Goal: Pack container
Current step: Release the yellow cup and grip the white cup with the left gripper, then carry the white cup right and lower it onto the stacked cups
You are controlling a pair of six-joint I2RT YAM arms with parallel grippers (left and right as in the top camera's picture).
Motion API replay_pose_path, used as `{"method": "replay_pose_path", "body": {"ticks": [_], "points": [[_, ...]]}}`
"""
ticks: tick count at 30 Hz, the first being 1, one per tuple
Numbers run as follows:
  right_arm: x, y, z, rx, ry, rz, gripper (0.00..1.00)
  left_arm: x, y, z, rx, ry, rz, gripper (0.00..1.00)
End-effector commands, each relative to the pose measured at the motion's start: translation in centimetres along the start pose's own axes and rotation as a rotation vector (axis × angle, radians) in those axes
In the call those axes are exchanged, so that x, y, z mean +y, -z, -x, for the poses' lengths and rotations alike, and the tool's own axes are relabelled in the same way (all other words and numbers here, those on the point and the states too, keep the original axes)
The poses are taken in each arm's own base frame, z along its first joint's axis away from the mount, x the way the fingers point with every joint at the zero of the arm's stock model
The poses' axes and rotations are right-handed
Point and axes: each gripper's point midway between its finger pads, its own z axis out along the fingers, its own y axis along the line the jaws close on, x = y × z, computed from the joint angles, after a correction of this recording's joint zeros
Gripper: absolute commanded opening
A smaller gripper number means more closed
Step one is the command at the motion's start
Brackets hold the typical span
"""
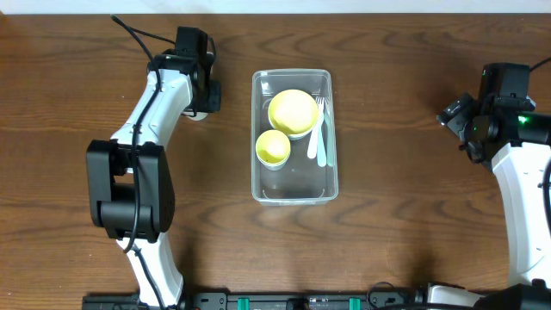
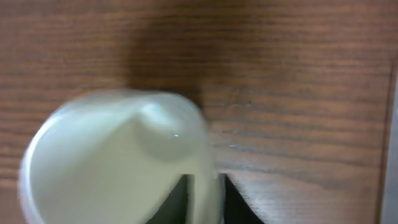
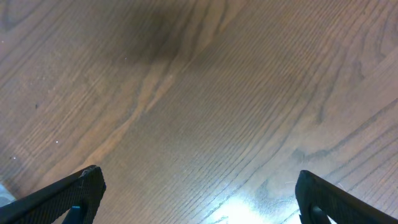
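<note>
The clear container (image 1: 294, 185) stands at the table's middle. Inside it are a yellow bowl (image 1: 293, 110), a smaller yellow cup (image 1: 273, 148), and a white fork and pale spoon (image 1: 320, 133) along the right wall. My left gripper (image 1: 201, 96) (image 2: 205, 202) is left of the container, shut on the rim wall of a pale cup (image 2: 112, 168); the wrist view is blurred. From overhead the cup is almost hidden under the gripper. My right gripper (image 1: 456, 116) (image 3: 199, 199) hangs open over bare wood at the far right, with nothing between its fingers.
Brown wood table (image 1: 396, 198) all around the container. The left arm's base (image 1: 201, 300) stands at the left, and the right arm (image 1: 525, 189) runs along the right edge.
</note>
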Motion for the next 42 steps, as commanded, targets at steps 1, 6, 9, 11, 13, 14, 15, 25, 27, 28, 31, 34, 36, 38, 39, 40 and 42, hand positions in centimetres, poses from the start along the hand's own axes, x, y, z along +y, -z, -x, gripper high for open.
{"method": "replay_pose_path", "body": {"ticks": [1, 6, 9, 11, 13, 14, 15, 25, 27, 28, 31, 34, 36, 38, 39, 40, 42], "points": [[-0.1, 0.3, 0.6, -0.021, -0.018, -0.006, 0.99, 0.2, -0.1, 0.0, 0.013, -0.009, 0.014, 0.06], [-0.1, 0.3, 0.6, -0.021, -0.018, -0.006, 0.99, 0.3, 0.5, -0.9, 0.045, 0.014, 0.016, 0.06], [-0.1, 0.3, 0.6, -0.021, -0.018, -0.006, 0.99, 0.4, 1.8, -1.3, 0.048, 0.061, 0.017, 0.05], [-0.1, 0.3, 0.6, -0.021, -0.018, -0.006, 0.99, 0.5, 3.3, -1.3, 0.038, 0.098, 0.016, 0.05], [-0.1, 0.3, 0.6, -0.021, -0.018, -0.006, 0.99, 0.5, 5.3, -1.3, 0.016, 0.129, 0.007, 0.06], [-0.1, 0.3, 0.6, -0.021, -0.018, -0.006, 0.99, 0.4, 6.4, -1.3, 0.004, 0.137, -0.003, 0.06], [-0.1, 0.3, 0.6, -0.021, -0.018, -0.006, 0.99, 0.2, 7.6, -1.3, -0.010, 0.143, -0.022, 0.06], [-0.1, 0.3, 0.6, -0.021, -0.018, -0.006, 0.99, -5.5, 22.2, -4.4, -0.205, 0.038, -0.275, 0.06], [-0.1, 0.3, 0.6, -0.021, -0.018, -0.006, 0.99, -7.3, 24.1, -5.3, -0.238, -0.016, -0.305, 0.06], [-0.1, 0.3, 0.6, -0.021, -0.018, -0.006, 0.99, -8.1, 24.8, -5.6, -0.248, -0.043, -0.318, 0.06], [-0.1, 0.3, 0.6, -0.021, -0.018, -0.006, 0.99, -10.7, 26.0, -6.8, -0.260, -0.123, -0.353, 0.06], [-0.1, 0.3, 0.6, -0.021, -0.018, -0.006, 0.99, -13.0, 26.1, -8.0, -0.242, -0.198, -0.374, 0.06], [-0.1, 0.3, 0.6, -0.021, -0.018, -0.006, 0.99, -13.7, 25.6, -8.6, -0.229, -0.235, -0.336, 0.06], [-0.1, 0.3, 0.6, -0.021, -0.018, -0.006, 0.99, -14.2, 24.9, -9.1, -0.210, -0.267, -0.294, 0.06], [-0.1, 0.3, 0.6, -0.021, -0.018, -0.006, 0.99, -14.5, 24.6, -9.5, -0.193, -0.283, -0.282, 0.06], [-0.1, 0.3, 0.6, -0.021, -0.018, -0.006, 0.99, -14.9, 24.2, -9.9, -0.174, -0.302, -0.278, 0.06], [-0.1, 0.3, 0.6, -0.021, -0.018, -0.006, 0.99, -15.7, 23.6, -10.6, -0.142, -0.330, -0.276, 0.06]]}}
